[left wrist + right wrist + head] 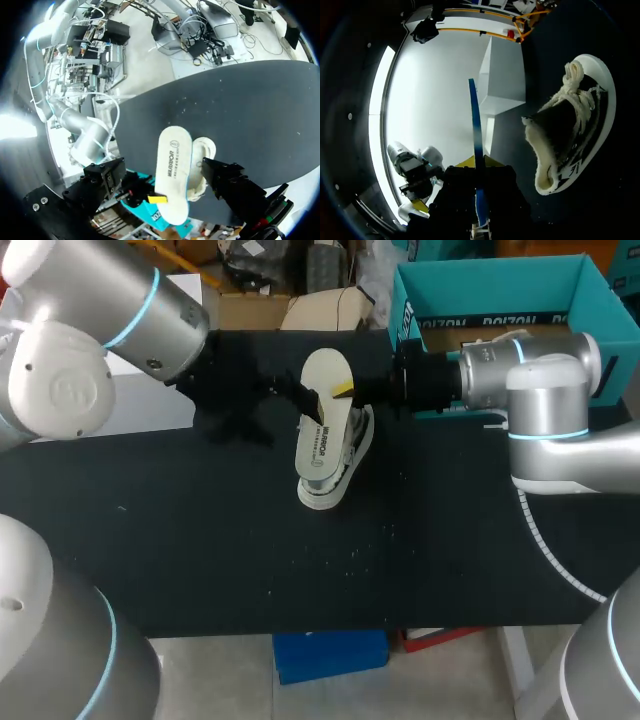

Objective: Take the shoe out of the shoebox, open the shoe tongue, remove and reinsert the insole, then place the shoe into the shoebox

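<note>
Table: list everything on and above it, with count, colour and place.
shoe: one, dark upper, cream laces, white sole; upright mid-table.
insole: one, cream with dark print; above the shoe, held by the right gripper.
shoebox: one, teal, open; far right of the table.
table: one, black top.
left gripper: one, black; beside the insole, on its left.
right gripper: one, black with yellow tips; shut on the insole's edge.
</note>
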### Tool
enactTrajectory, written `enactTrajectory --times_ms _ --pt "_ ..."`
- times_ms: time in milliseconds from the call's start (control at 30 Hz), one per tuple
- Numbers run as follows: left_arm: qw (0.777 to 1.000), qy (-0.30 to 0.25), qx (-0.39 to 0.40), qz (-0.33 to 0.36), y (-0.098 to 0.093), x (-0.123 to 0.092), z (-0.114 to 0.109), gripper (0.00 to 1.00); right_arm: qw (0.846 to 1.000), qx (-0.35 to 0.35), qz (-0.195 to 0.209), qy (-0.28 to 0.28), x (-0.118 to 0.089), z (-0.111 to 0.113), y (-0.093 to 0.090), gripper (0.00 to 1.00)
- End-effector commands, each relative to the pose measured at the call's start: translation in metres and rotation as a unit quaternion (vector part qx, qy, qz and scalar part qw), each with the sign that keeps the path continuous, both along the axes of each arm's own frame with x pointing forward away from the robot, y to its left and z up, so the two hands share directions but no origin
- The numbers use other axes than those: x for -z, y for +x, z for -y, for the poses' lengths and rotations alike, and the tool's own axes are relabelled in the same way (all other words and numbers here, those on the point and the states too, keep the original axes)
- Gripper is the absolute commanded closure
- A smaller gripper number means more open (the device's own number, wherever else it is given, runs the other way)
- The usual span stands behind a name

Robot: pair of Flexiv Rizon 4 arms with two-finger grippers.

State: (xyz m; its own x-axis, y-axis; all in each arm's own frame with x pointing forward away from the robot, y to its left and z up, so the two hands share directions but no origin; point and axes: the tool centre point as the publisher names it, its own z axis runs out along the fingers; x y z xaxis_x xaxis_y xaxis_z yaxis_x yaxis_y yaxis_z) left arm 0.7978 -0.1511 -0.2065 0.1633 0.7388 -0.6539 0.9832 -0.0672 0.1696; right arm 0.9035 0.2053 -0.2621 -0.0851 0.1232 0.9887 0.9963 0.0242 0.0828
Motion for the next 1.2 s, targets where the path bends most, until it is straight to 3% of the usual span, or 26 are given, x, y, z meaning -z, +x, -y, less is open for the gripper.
enactTrajectory --times_ms 33,233,400,500,800,1200 --pt "0.904 -0.427 -0.007 0.005 -0.004 0.007 -0.006 0.00 1.000 0.000 0.000 0.000 0.000 -0.001 0.000 1.00" --pt "0.904 -0.427 -0.007 0.005 -0.004 0.007 -0.006 0.00 1.000 0.000 0.000 0.000 0.000 -0.001 0.000 1.00" --pt "0.851 -0.525 -0.004 -0.009 0.002 0.018 -0.004 0.00 1.000 0.000 0.000 0.000 0.000 -0.001 0.000 1.00" --pt "0.839 -0.544 -0.009 -0.005 0.007 0.019 -0.009 0.00 1.000 0.000 0.000 0.000 0.000 -0.001 0.000 1.00" --pt "0.837 -0.547 -0.007 0.008 0.027 0.023 -0.018 0.00 1.000 0.000 0.000 0.000 0.000 -0.001 0.000 1.00" --pt "0.859 -0.512 0.004 0.003 0.051 0.028 -0.015 0.00 1.000 0.000 0.000 0.000 0.000 -0.001 0.000 1.00"
